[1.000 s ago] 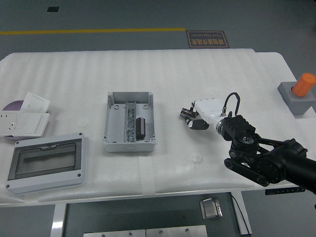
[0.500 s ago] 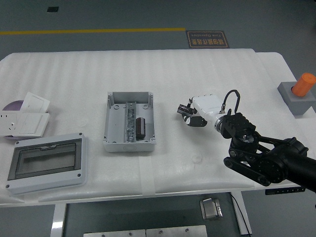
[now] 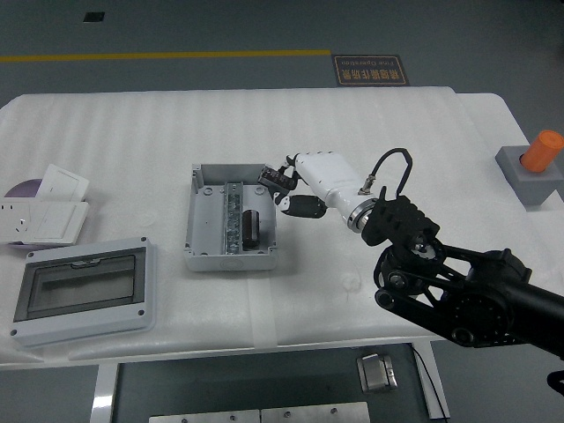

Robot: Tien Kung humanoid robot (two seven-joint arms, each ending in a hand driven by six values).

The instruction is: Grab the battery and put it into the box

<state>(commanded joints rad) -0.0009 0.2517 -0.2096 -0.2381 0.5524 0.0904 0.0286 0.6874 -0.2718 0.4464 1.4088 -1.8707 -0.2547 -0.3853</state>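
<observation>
Fingers of the right hand sit loosely curled at the box's right wall, dark tips bunched together; whether they are closed on anything cannot be told from this angle. Battery lies inside the box, a dark cylinder in the right-hand compartment, lengthwise beside the metal rail that runs down the box's middle. Box is grey, lidless, open upward, near the centre of the white table. Right hand is white-shelled, wrist joined to a black arm that comes in from the lower right, with a black cable looping over the wrist. Hand hovers just over the box's upper right corner, apart from the battery in the box. To the left of the box, near the table's front edge, a grey enclosure with a clear cover. Further left, at the table's edge, white socket plates stacked partly over one another, with a small purple disc beneath. Far right, off the table's corner, a grey block with an orange knob.
</observation>
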